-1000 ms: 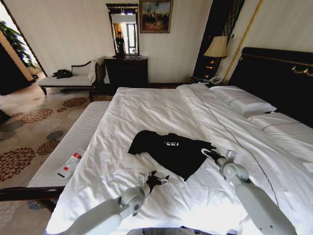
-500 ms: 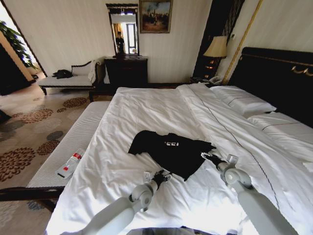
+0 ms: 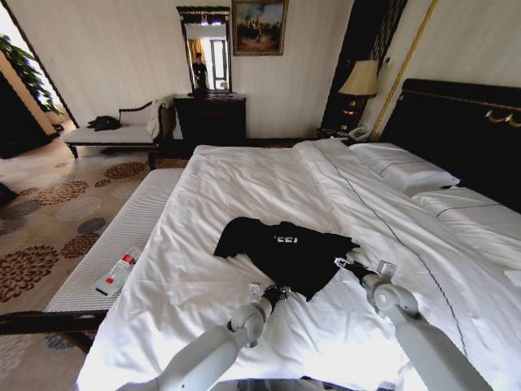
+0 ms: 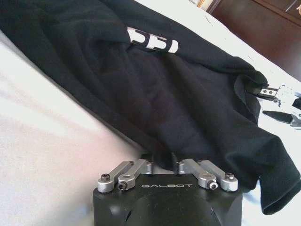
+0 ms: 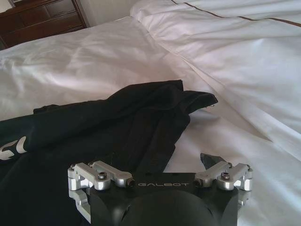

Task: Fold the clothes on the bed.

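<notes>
Nearest you, your left gripper (image 3: 281, 291) sits low over the white duvet (image 3: 187, 277) at the near hem of the clothes (image 3: 285, 248), its tips right at the fabric edge. In the left wrist view the linkages angle inward, so the fingers look mostly closed, but the tips are hidden under the dark cloth (image 4: 155, 94) and you cannot tell whether they already have a layer.

Just beyond and to the right, your right gripper (image 3: 348, 265) rests at the right-hand side of the top, beside the bunched sleeve. Its fingers stand apart: in the right wrist view one dark fingertip (image 5: 208, 161) shows clear over white bedding, with the other side against the fabric (image 5: 122, 127).

The top lies crumpled near the middle of the bed (image 3: 456, 130), lettering up, with its right sleeve folded over on itself.

Risks from here, as a judgement: pinching the duvet along with the top, since both are soft and the tips press into bedding; catching only one layer at the hem, so the garment twists as it lifts; or the two sides rising unevenly, which would drag the lumped sleeve further under.

Farther off, the pillows (image 3: 403, 167) and headboard (image 3: 464, 122) lie well apart from the work.
</notes>
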Robot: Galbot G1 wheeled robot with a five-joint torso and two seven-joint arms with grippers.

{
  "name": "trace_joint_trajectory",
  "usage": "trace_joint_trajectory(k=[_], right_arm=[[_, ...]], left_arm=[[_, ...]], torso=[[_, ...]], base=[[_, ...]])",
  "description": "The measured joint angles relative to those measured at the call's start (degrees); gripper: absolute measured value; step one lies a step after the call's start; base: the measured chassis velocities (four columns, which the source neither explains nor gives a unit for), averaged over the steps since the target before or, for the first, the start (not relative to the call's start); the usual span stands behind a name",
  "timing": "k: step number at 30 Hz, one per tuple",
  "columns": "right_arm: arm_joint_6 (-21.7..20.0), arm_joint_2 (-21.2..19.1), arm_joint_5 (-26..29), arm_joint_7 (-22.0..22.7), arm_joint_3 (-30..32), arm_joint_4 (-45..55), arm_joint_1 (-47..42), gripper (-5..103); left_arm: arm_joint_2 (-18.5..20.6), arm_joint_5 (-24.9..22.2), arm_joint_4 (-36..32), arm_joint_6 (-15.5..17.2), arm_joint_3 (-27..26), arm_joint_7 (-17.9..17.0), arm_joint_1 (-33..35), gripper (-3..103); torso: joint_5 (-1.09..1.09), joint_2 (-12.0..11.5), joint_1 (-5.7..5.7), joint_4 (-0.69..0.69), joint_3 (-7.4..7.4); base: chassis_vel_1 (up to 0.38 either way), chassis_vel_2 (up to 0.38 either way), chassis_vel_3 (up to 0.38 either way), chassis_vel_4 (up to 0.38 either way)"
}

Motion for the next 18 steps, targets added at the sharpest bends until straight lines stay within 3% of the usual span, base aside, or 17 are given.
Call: trace_joint_trajectory(k=[1, 4, 6, 18], right_arm=[[0.0, 0.0, 0.0, 0.0, 0.0, 0.0, -0.1, 100], [0.0, 0.0, 0.0, 0.0, 0.1, 0.2, -0.5, 100], [0.0, 0.1, 0.0, 0.0, 0.1, 0.2, -0.5, 100], [0.0, 0.7, 0.0, 0.3, 0.4, 0.8, -1.4, 100]], left_arm=[[0.1, 0.1, 0.0, 0.0, 0.0, 0.1, 0.0, 20], [0.4, 0.1, -0.1, 0.0, -0.1, 0.2, 0.0, 4], [0.6, 0.2, -0.2, 0.0, -0.1, 0.3, 0.0, 2], [1.0, 1.9, -1.3, 0.1, -3.5, 0.0, 0.4, 0]], torso=[[0.00, 0.0, 0.00, 0.00, 0.00], [-0.01, 0.0, 0.00, -0.01, 0.01], [-0.01, 0.0, 0.00, -0.02, 0.01], [-0.01, 0.0, 0.00, 0.00, 0.01]], base=[[0.000, 0.000, 0.000, 0.000], [0.000, 0.000, 0.000, 0.000], [0.000, 0.000, 0.000, 0.000], [0.000, 0.000, 0.000, 0.000]])
